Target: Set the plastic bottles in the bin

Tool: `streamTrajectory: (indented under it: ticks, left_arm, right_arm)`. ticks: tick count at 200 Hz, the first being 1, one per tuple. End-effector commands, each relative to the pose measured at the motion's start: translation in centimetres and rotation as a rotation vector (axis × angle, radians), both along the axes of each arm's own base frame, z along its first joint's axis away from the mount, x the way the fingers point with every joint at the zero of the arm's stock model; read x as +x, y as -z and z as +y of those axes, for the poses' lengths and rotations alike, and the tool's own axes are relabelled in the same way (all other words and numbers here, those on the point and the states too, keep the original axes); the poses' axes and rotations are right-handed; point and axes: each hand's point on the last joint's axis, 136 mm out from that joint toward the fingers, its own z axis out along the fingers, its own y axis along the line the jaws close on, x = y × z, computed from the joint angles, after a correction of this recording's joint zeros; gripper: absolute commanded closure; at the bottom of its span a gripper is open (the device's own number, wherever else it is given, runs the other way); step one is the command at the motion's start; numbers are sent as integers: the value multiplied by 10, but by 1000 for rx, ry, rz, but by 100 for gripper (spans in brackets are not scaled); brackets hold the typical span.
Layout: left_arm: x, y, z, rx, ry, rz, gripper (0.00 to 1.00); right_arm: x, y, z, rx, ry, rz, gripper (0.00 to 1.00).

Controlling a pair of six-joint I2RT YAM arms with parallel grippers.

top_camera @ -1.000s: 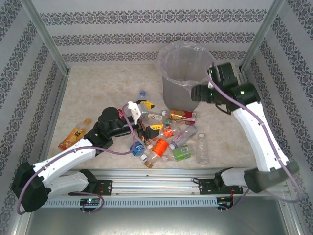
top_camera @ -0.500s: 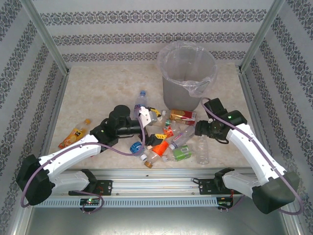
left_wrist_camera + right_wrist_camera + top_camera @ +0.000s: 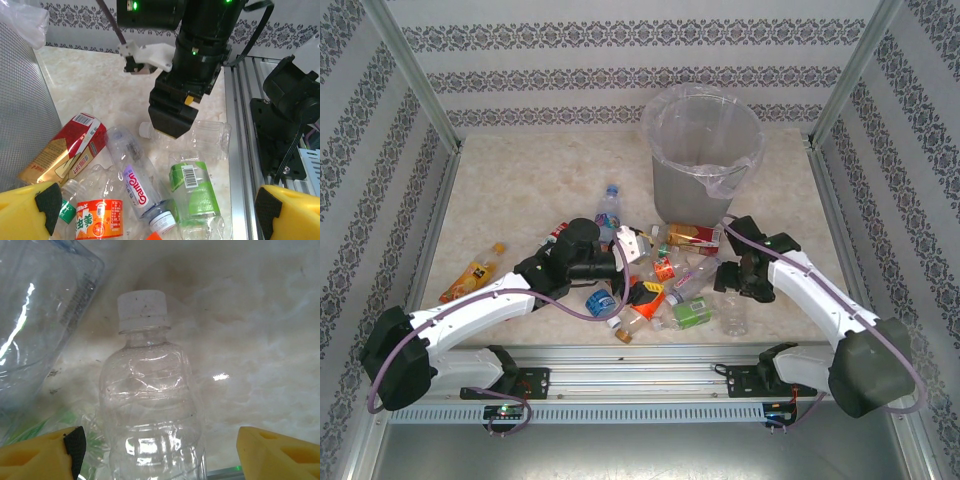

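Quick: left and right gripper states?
Left gripper: open, empty.
Right gripper: open, straddling the clear white-capped bottle, pads not touching it.

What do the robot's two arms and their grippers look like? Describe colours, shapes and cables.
The left arm and right arm are white tubes with chunky black joints, and a purple cable loops along each. The left gripper and right gripper have yellow fingers with black pads. Small green lights glow on the right arm's black wrist.
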Motion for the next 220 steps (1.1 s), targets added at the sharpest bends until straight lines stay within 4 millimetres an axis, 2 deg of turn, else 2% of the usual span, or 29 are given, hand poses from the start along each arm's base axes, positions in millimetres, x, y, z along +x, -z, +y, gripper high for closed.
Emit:
streamTrajectory:
  ticks: [1,28,75,133,174,199,220]
  left_arm:
    - [-3,-7,-6,2,21,-30,0]
    - [-3,-8,-6,1,23,-31,0]
    - [-2,-8,-6,7,14,-32,0]
    - [-2,-7,-6,8,15,-34,0]
    - [-2,-7,-7,7,14,-30,0]
    - [-1,-6,-8,8,9,-27,0]
    - [2,-7,-7,3,-7,-26,0]
  right_arm:
    - [-3,11,2,16,23,20,20]
    - [-3,23,9,47,13,43,20]
    - [-2,42,10,43,20,67,20]
    - [1,49,5,24,36,57,29]
    - [7,39,0,24,47,-6,37]
    - [11,23,-8,9,51,-61,39]
    - [15,1,-16,-5,57,-127,40]
